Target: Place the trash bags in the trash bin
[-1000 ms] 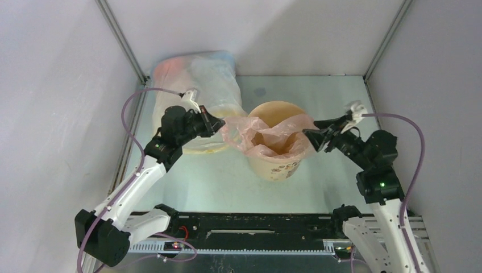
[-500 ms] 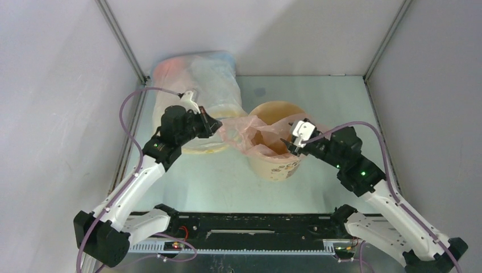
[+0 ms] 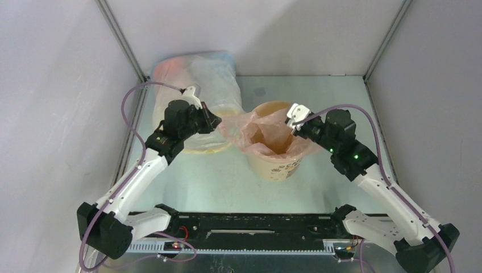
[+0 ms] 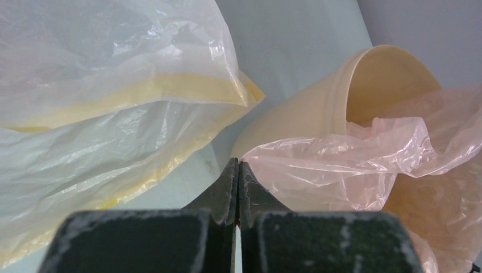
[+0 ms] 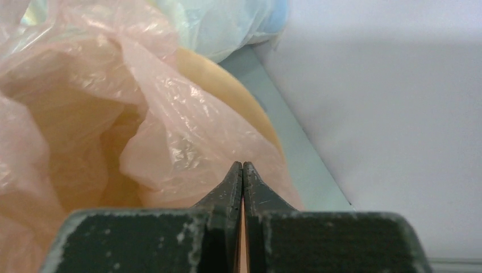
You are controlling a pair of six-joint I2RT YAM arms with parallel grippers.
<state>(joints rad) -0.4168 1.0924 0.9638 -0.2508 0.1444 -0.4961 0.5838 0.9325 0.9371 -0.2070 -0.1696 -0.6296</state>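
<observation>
Your left arm reaches forward and angles inward, elbow bent. The left end effector [image 4: 237, 166] has its fingers pinched flat on an edge of the trash bag [image 4: 341, 165]. Your right arm stretches inward from the right, and the right end effector [image 5: 242, 166] has its fingers pressed fully together.

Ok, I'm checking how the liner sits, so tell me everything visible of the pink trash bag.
The pink trash bag is thin, crinkly, translucent pale-pink plastic. It is opened over the mouth of the upright tan paper bucket, its middle sagging inside and its edge draped over the near rim. One bunched corner stretches left, outside the bucket, pinched in the shut left tool; the shut right tool is empty, near the right rim.
</observation>
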